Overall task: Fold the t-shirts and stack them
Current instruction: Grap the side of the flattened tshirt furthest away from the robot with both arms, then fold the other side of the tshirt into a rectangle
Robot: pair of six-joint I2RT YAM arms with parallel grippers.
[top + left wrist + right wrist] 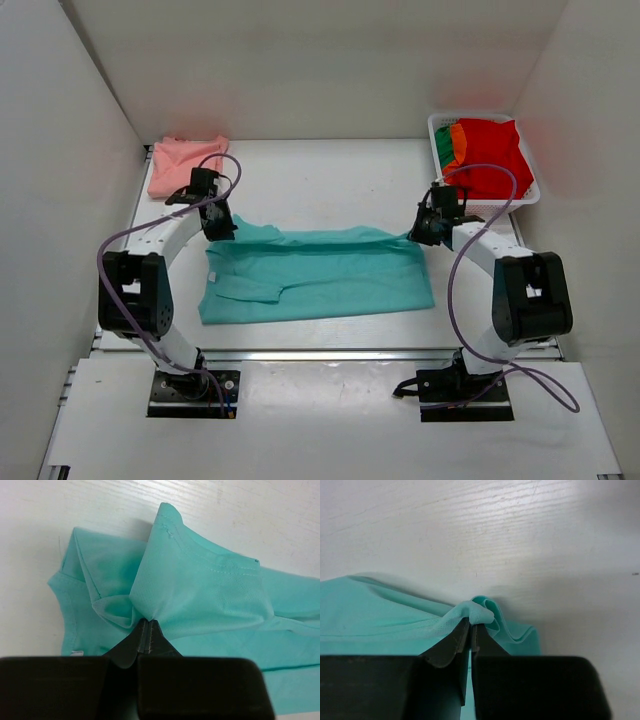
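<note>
The teal t-shirt point(315, 275) lies spread across the middle of the table, its far edge lifted between both grippers. My left gripper point(222, 226) is shut on the shirt's far left corner; the left wrist view shows the cloth point(200, 590) bunched at the closed tips point(145, 625). My right gripper point(424, 232) is shut on the far right corner, where the cloth point(480, 612) folds over the closed tips point(472, 625). A folded salmon pink shirt point(185, 162) lies at the back left. The red shirt point(490, 155), with green point(443, 148) and orange point(458, 140) beneath it, lies in the white basket point(437, 122).
White walls enclose the table on the left, back and right. The basket sits in the back right corner, close behind my right arm. Purple cables loop over both arms. The table's front edge runs just before the arm bases.
</note>
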